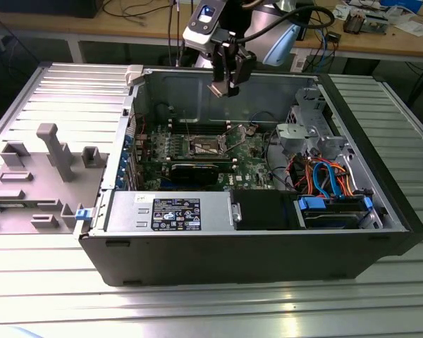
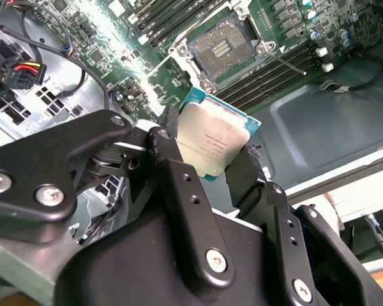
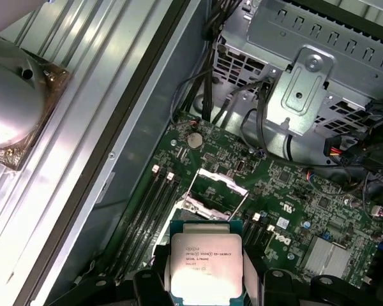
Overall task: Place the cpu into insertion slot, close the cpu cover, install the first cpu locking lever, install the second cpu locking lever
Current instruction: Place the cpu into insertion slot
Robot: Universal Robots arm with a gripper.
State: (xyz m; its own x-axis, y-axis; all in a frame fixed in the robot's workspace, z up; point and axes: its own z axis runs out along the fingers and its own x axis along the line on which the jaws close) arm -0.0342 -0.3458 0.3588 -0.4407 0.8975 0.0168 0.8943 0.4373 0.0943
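My gripper (image 1: 223, 86) hangs above the open computer case, shut on the cpu (image 1: 218, 89). In both wrist views the cpu (image 2: 210, 139) (image 3: 206, 262) is a flat silver square on a green edge, pinched by its sides between the black fingers (image 2: 170, 131). The insertion slot (image 2: 222, 46) (image 3: 212, 192) (image 1: 206, 146) lies open on the green board well below the chip, its dark centre bare. The cpu cover (image 3: 225, 178) seems tilted up at one edge of the slot. A thin locking lever (image 2: 287, 64) sticks out beside it.
Long black memory slots (image 2: 268, 73) flank the socket. A long black card (image 1: 197, 169), a power supply (image 1: 173, 211), a silver drive cage (image 1: 303, 134) and coloured cables (image 1: 324, 176) crowd the case. Its walls (image 1: 197, 88) stand close. A grey fixture (image 1: 49, 151) sits at the exterior view's left.
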